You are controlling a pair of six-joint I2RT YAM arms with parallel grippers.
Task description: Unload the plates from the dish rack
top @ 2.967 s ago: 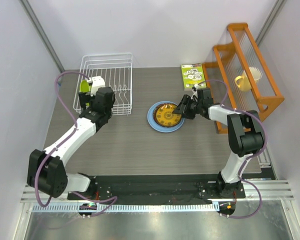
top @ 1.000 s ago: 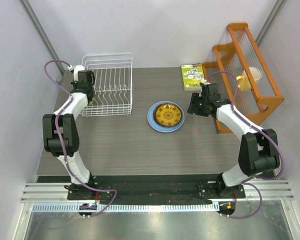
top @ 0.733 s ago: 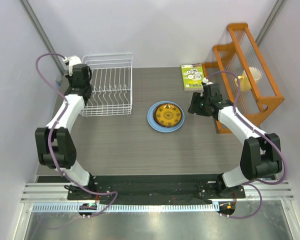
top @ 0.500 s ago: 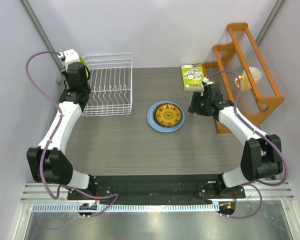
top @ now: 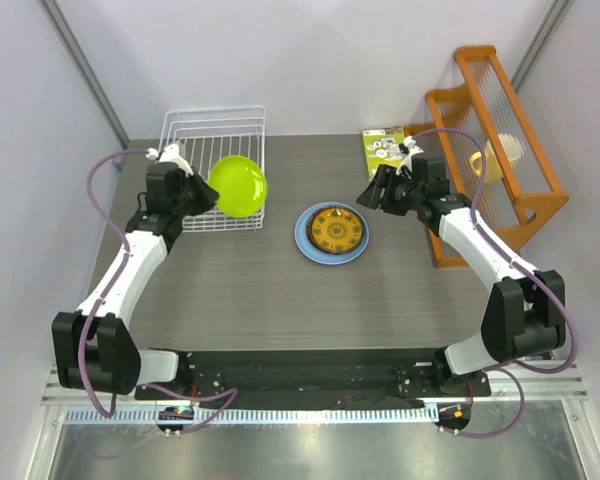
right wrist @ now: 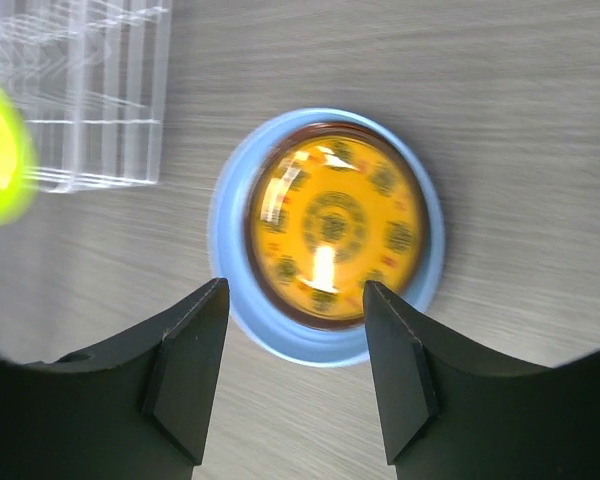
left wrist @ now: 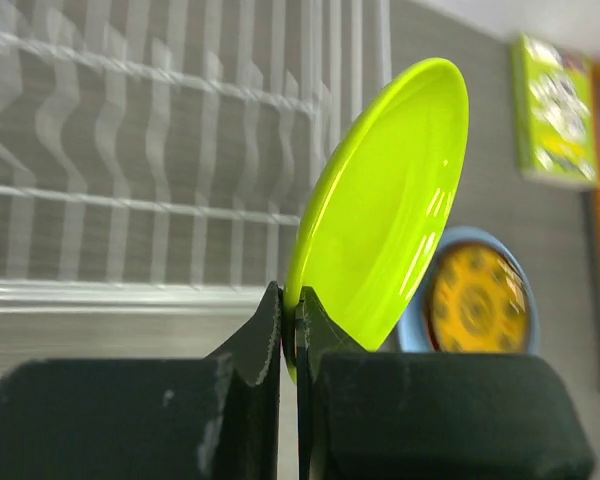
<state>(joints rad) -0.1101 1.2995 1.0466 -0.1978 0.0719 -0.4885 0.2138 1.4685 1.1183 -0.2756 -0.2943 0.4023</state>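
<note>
My left gripper [top: 202, 190] is shut on the lower rim of a lime green plate [top: 237, 186], which it holds tilted face up above the front right corner of the white wire dish rack [top: 215, 140]. In the left wrist view the fingers pinch the lime plate [left wrist: 380, 210] at the left gripper [left wrist: 290, 312], with the rack [left wrist: 130, 150] behind. A light blue plate [top: 304, 240] lies flat mid-table with a yellow patterned, dark-rimmed plate [top: 332, 229] on it. My right gripper [top: 368, 195] hovers open just right of that stack. From the right wrist, the right gripper [right wrist: 295, 290] frames the blue plate [right wrist: 225, 235].
A green booklet [top: 385, 152] lies at the back of the table. The orange wooden shelf rack [top: 510, 190] stands along the right edge with a pale cup [top: 495, 158] on it. Grey walls close in the left and back sides.
My left arm has lifted the lime green plate out of the rack and swung it right, towards the front corner. The right gripper has risen away from the stacked plates and opened wider.
</note>
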